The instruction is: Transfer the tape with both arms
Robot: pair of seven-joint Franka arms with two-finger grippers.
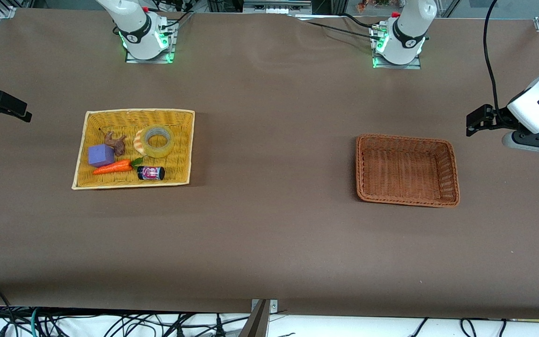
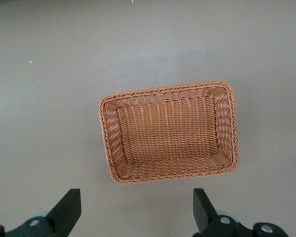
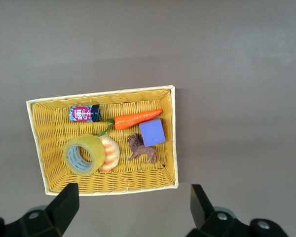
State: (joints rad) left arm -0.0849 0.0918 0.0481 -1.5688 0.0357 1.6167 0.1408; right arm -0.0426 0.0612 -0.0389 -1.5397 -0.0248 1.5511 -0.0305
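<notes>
Presently, the parts of the scene are as follows.

Tape: the tape (image 1: pixel 157 141) (image 3: pixel 83 154) lies in the yellow basket (image 1: pixel 183 148) (image 3: pixel 170 138), leaning against the croissant toy (image 1: pixel 139 142) (image 3: pixel 110 153), in the part of the basket farther from the front camera.

Yellow basket: a shallow woven tray toward the right arm's end of the table, holding four other items besides the tape's neighbour as listed below.

Other contents: a purple block (image 1: pixel 100 155) (image 3: pixel 152 132), a brown lion figure (image 1: pixel 116 142) (image 3: pixel 144 150), an orange carrot toy (image 1: pixel 112 167) (image 3: pixel 137 118) and a small dark jar with a red label (image 1: pixel 150 172) (image 3: pixel 85 113); carrot and jar lie nearer to the front camera than the tape.

Brown basket: the brown basket (image 1: pixel 407 199) (image 2: pixel 108 138) stands toward the left arm's end of the table, well apart from the yellow one, with nothing in it.

Right gripper: the right gripper (image 3: pixel 130 210) hangs high over the yellow basket, fingers spread wide, grasping nothing.

Left gripper: the left gripper (image 2: pixel 135 210) hangs high beside the brown basket, fingers likewise spread and unloaded; the arm's wrist (image 1: pixel 538 110) shows at the table's edge.

Table: a brown cloth (image 1: pixel 269 234) covers the table.
</notes>
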